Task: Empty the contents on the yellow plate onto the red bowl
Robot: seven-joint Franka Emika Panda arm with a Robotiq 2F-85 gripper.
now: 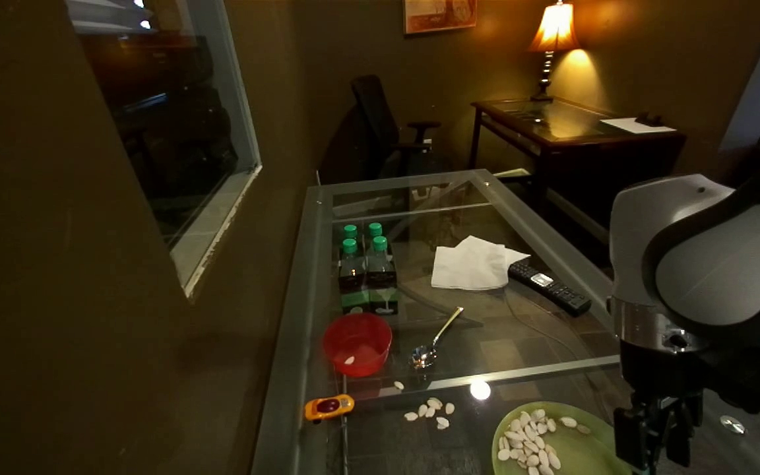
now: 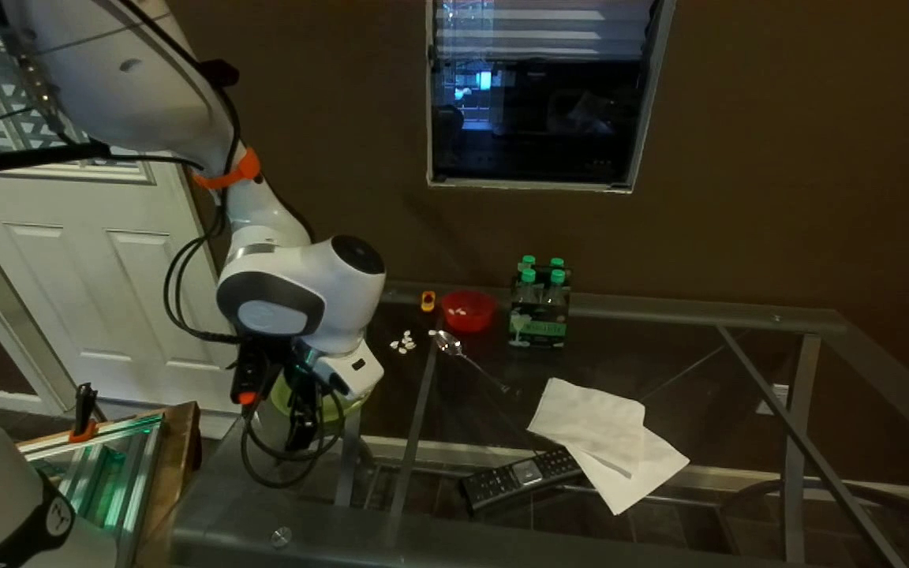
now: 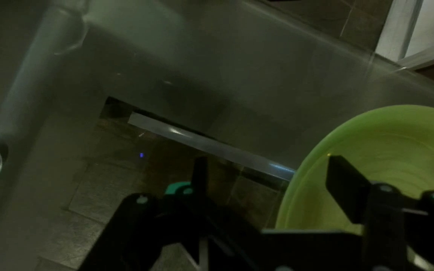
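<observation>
Indoors, a glass-topped desk (image 2: 439,536) framed in gray metal carried the items as a white robot arm (image 2: 261,209) reached over one end, the letters "FRA" legible on its dark section in an exterior view. The jaws stood wide apart, the rim of the yellow plate (image 1: 584,455), a round, shallow, smooth dish tinted green, showing between them in the wrist view; whether they touched it could not be told. Creased sheets of white paper (image 1: 475,267) lay flat farther along. A carton (image 2: 537,331) of four green-capped bottles (image 1: 380,262) stood upright, a stemmed glass pictured on its front, its lettering too blurred to read. Just beside it sat the red bowl (image 1: 360,336), round and smooth-walled. A black remote control (image 1: 555,293) lay at the paper's edge. A shiny metal spoon (image 1: 423,357) and a small orange toy car (image 1: 329,407) rested near the bowl. Smallest were the contents (image 1: 525,439), pale bean-shaped pieces heaped on the plate's side away from the jaws, with a few in the bowl and others loose on the glass between.
</observation>
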